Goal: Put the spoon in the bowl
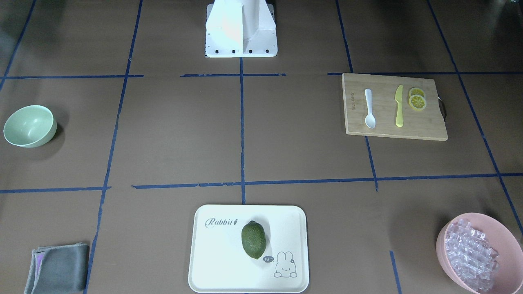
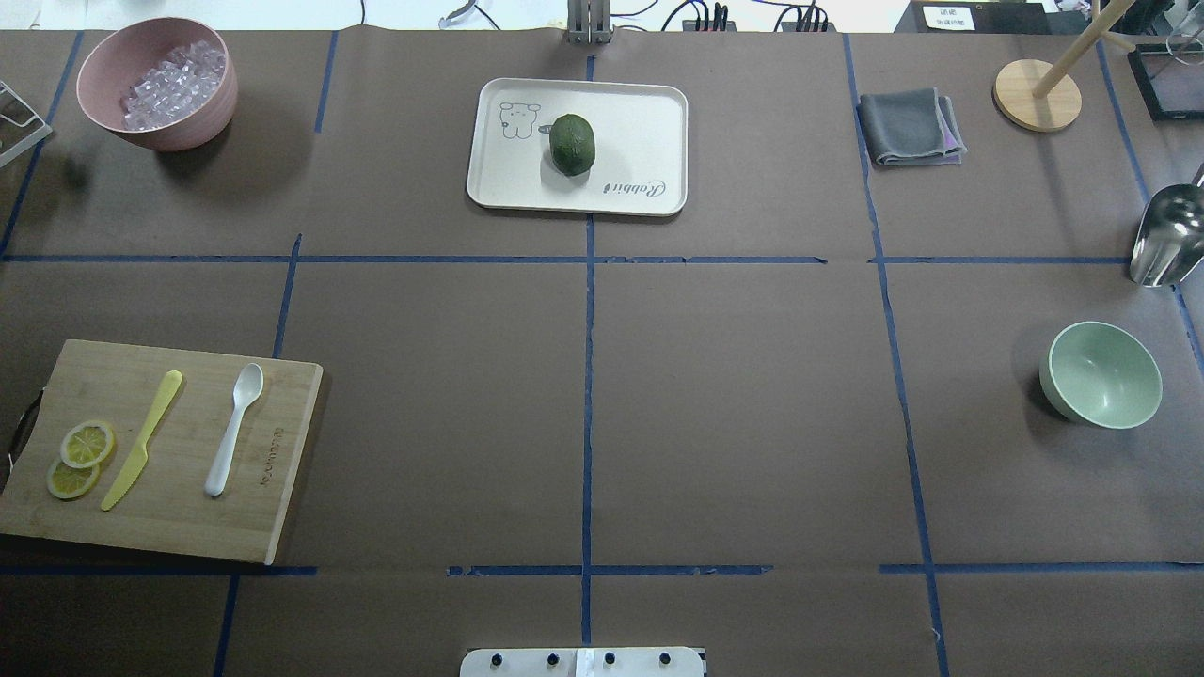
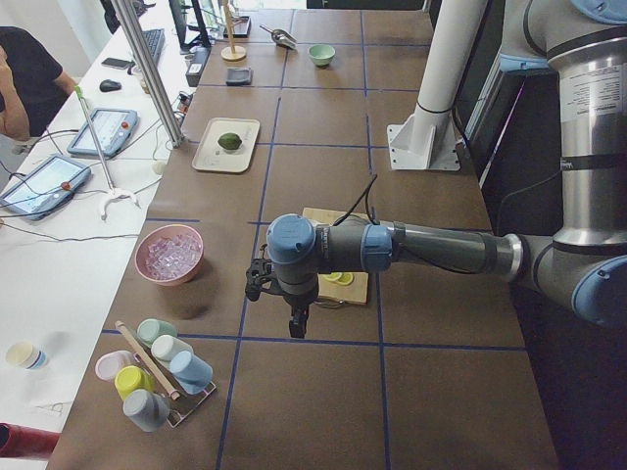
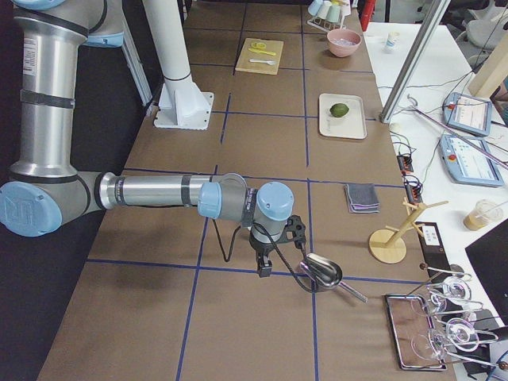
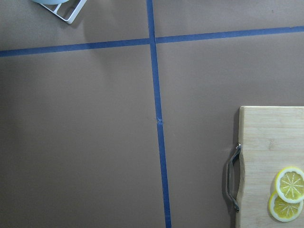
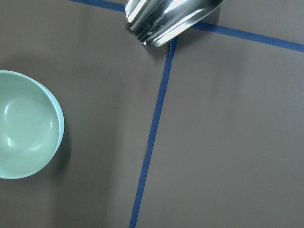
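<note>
The white spoon [image 2: 235, 428] lies on a wooden cutting board [image 2: 188, 527] at the table's left, scoop pointing away from the robot; it also shows in the front view [image 1: 369, 108]. The mint-green bowl [image 2: 1101, 374] stands empty at the table's right and shows in the right wrist view [image 6: 23, 124]. My left gripper [image 3: 294, 318] hangs above the table just past the board's outer end. My right gripper [image 4: 266, 266] hangs beyond the bowl, near a metal scoop [image 4: 321, 271]. Both grippers show only in the side views, so I cannot tell whether they are open or shut.
A yellow-green knife [image 2: 141, 440] and lemon slices [image 2: 80, 456] share the board. A pink bowl of ice cubes [image 2: 155, 85], a tray [image 2: 640, 122] with a green fruit [image 2: 572, 144], a grey cloth [image 2: 908, 127] and a wooden stand [image 2: 1037, 92] line the far side.
</note>
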You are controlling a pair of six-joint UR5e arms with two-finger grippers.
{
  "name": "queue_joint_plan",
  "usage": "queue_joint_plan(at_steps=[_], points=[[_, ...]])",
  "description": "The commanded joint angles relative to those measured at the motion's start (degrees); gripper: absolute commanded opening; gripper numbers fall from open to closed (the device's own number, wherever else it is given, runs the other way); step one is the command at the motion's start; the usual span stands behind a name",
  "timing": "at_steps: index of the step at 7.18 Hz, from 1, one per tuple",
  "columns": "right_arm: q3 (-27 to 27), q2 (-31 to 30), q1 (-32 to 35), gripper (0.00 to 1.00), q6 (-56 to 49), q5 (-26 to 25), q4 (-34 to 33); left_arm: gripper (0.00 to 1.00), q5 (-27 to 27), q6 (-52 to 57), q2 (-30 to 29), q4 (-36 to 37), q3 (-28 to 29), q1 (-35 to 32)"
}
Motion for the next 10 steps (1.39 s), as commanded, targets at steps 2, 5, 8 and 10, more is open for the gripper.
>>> queue_joint_plan(at_steps=[2, 5, 8, 10], points=[[-0.11, 0.09, -0.02, 1.00, 0.00, 0.61, 0.00, 1.00, 0.22, 0.00, 0.14, -0.08, -0.15, 0.17], [-0.11, 0.00, -0.02, 1.00, -0.26, 1.58, 0.00, 1.00, 0.14, -0.09, 0.32, -0.26, -0.24, 0.18], [-0.11, 0.09, -0.20, 1.00, -0.09, 1.93, 0.00, 1.00, -0.22, -0.44, 0.06, -0.70, -0.32, 0.26], [-0.19, 0.09, -0.72, 1.00, -0.44, 2.81, 0.00, 1.00, -0.39, 0.35, 1.10, -0.96, -0.85, 0.35]])
